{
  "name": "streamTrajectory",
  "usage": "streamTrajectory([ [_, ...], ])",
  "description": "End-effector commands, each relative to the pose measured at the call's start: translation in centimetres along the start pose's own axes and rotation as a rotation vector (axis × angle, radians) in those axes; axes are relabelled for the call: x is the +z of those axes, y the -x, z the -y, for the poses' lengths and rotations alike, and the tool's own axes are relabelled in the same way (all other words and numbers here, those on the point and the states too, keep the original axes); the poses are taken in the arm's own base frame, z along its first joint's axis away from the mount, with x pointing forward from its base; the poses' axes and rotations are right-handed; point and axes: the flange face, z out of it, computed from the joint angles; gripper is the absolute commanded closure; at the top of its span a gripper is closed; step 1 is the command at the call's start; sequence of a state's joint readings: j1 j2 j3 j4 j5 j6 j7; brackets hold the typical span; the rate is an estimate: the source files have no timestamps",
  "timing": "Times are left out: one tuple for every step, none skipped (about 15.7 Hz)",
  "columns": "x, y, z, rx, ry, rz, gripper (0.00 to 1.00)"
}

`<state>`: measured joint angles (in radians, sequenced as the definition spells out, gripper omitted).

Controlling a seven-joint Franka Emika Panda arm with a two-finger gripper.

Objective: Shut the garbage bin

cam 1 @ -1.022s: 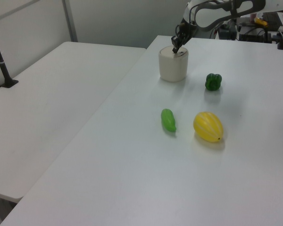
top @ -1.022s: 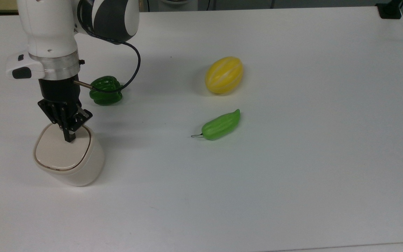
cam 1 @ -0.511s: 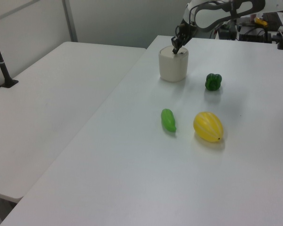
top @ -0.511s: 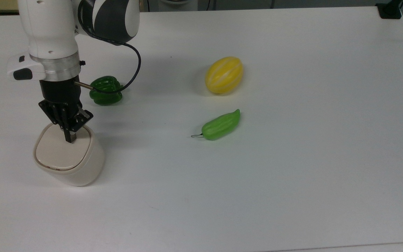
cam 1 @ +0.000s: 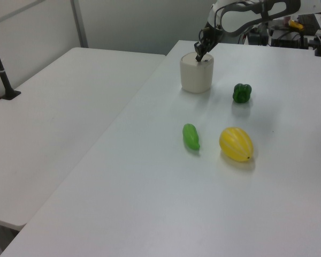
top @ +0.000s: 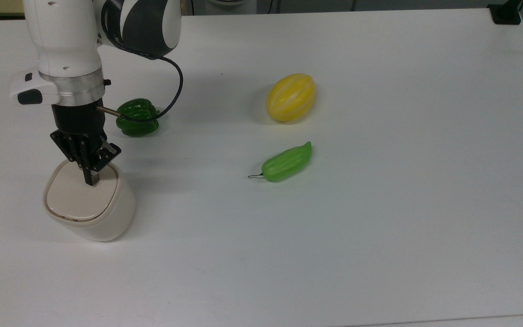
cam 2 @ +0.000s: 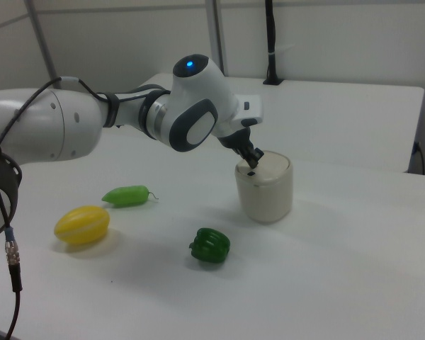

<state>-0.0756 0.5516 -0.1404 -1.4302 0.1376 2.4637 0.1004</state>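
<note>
Bench (top: 379, 227): wide, white, matte; a second white table sits alongside in the left view, pale wall panels behind. Garbage bin (top: 90, 206) stands near the top view's left edge, upright. A second ago a dark seam showed along the lid's right edge; half a second ago it had thinned, and now the lid (top: 80, 193) lies flush with the rim. I judge the bin closed, or all but. My end effector (top: 91, 180) still presses on the lid's far part, fingers drawn together, gripping nothing. Yellow melon (top: 290, 97), long green pepper (top: 286, 162) and green bell pepper (top: 137, 117) lie apart, unmoved.
</note>
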Motion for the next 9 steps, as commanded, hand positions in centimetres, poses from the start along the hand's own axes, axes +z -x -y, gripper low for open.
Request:
streamTrajectory([
  [-0.1,0.6,0.1,0.009,-0.011,0.029,1.00],
  [-1.9,0.0,0.4,0.022,-0.020,0.009,1.00],
  [-3.1,-0.2,0.5,0.035,-0.024,0.008,1.00],
  [-4.6,-0.5,0.6,0.046,-0.028,0.013,1.00],
  [-6.1,-0.7,0.8,0.051,-0.034,0.019,1.00],
  [-7.5,-0.7,1.0,0.053,-0.038,0.031,1.00],
  [-8.8,-0.6,1.1,0.060,-0.039,0.061,1.00],
  [-10.0,-0.2,1.4,0.056,-0.041,0.102,1.00],
  [-11.1,0.3,1.6,0.052,-0.041,0.154,0.99],
])
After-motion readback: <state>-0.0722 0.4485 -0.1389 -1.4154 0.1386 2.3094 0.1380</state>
